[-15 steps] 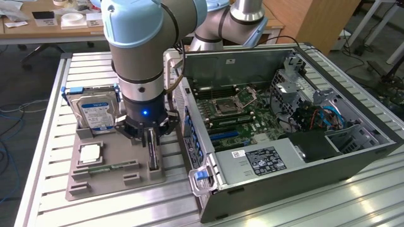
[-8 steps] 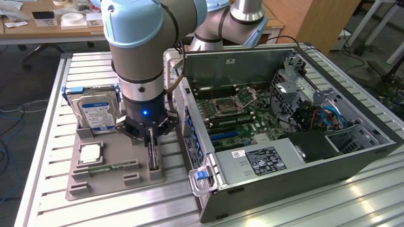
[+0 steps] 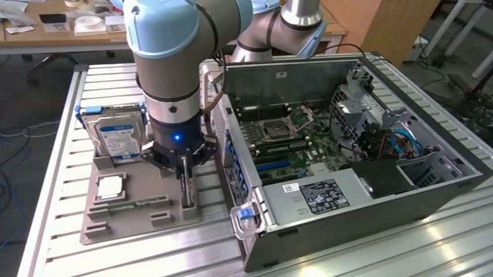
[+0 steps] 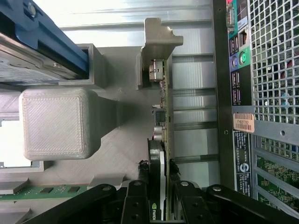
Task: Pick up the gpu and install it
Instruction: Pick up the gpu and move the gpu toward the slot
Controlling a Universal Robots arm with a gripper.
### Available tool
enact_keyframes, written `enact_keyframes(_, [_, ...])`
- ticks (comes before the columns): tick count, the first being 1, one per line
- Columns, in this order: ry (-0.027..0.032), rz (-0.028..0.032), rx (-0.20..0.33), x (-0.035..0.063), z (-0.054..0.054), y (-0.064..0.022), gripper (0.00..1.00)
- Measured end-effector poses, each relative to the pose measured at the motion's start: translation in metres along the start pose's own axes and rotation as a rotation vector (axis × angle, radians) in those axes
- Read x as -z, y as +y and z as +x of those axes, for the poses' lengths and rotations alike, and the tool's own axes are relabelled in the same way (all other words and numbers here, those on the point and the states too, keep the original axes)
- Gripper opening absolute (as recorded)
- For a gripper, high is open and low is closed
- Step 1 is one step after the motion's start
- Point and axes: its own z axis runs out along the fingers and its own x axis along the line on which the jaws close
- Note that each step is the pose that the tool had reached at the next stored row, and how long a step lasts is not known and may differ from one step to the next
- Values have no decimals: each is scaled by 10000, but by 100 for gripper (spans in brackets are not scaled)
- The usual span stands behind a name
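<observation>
Grey plastic tray (image 3: 123,222) lies on a slatted aluminium table (image 3: 100,81). I stand over it as one arm (image 3: 177,69), my last segment pointing straight down and my wrist just above the tray. My claw (image 3: 184,173) is clamped on the gpu (image 3: 186,193). The card stands on its long edge in a slot of the tray, on the side nearest the computer case (image 3: 431,190).

The exterior view gives the wide layout. The case lies on its side, open, at the exterior view's right of the tray, with its motherboard (image 3: 285,138) exposed. Toward the exterior view's left of the gpu, a hard drive (image 3: 117,138) stands upright in a blue-edged carrier. A square processor chip (image 3: 110,186) lies flat and a green memory stick (image 3: 140,203) stands on its long edge on the tray, nearer the camera.

The wrist view adds the grip itself. It looks along the card's thin edge, where my two black fingers (image 4: 140,196) press against opposite faces of the card. A silvery bracket (image 4: 156,46) sits at the card's far end from me. The case's rear panel (image 4: 271,60), with its perforated grille and ports, runs just beside the card. A rounded grey block (image 4: 56,123) of the tray stands on the card's other side.

Counted: one arm, one claw with two fingers, one gpu, one hard drive, one processor chip, one memory stick on the tray, one case.
</observation>
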Motion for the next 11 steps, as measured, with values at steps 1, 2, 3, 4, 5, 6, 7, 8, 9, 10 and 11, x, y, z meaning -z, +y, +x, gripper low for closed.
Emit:
enact_keyframes(1, [1, -1, 27, 0, 0, 0, 27])
enact_keyframes(2, [3, -1, 97, 0, 0, 0, 27])
enact_keyframes(3, [6, -2, 153, 0, 0, 0, 27])
enact_keyframes(4, [8, -2, 169, 0, 0, 0, 27])
enact_keyframes(5, [7, -2, 171, 0, 0, 0, 27])
enact_keyframes(6, [7, -3, 171, 0, 0, 0, 27])
enact_keyframes(7, [8, -3, 172, 0, 0, 0, 27])
enact_keyframes(8, [8, -3, 184, 0, 0, 0, 27])
enact_keyframes(9, [9, -3, 208, 0, 0, 0, 27])
enact_keyframes(10, [9, -3, 217, 0, 0, 0, 27])
enact_keyframes(11, [9, -3, 217, 0, 0, 0, 27])
